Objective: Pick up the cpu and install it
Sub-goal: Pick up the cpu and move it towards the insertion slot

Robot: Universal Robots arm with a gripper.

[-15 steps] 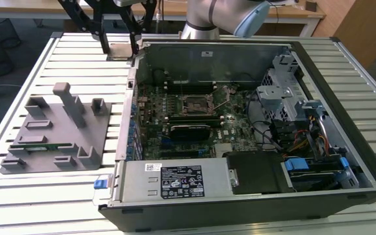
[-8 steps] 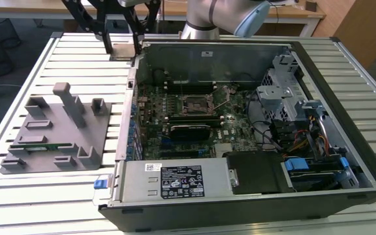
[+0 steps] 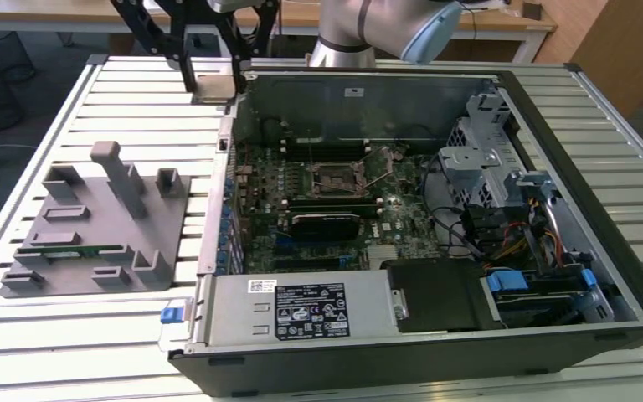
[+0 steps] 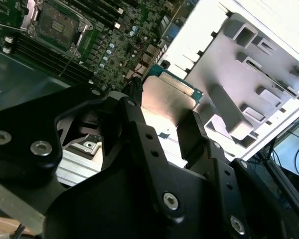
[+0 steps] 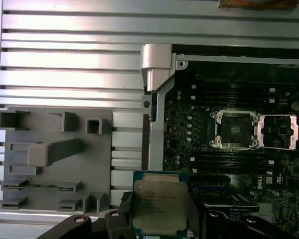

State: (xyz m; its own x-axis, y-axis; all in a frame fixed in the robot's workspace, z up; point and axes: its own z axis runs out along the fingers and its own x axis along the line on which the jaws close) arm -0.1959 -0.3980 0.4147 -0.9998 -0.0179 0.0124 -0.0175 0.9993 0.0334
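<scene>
The cpu (image 5: 159, 201) is a flat square chip with a silvery top and a green rim, and it is held between my gripper's black fingers (image 5: 125, 209). In the exterior view my gripper (image 3: 212, 82) hangs above the slatted table, just outside the far corner of the open computer case on that view's left, shut on the cpu (image 3: 214, 87). In the second wrist view the cpu (image 4: 165, 99) sits clamped in my gripper (image 4: 162, 113). The open socket (image 3: 336, 178) lies on the motherboard inside the case, apart from the chip; both wrist views show the socket (image 5: 235, 130) (image 4: 60, 20).
A grey holder block (image 3: 98, 226) with upright posts lies on the slatted table on the exterior view's left, holding a green memory stick (image 3: 70, 249). The case wall (image 3: 227, 159) stands between the gripper and the board. Drive cages and cables (image 3: 511, 218) fill the case's other side.
</scene>
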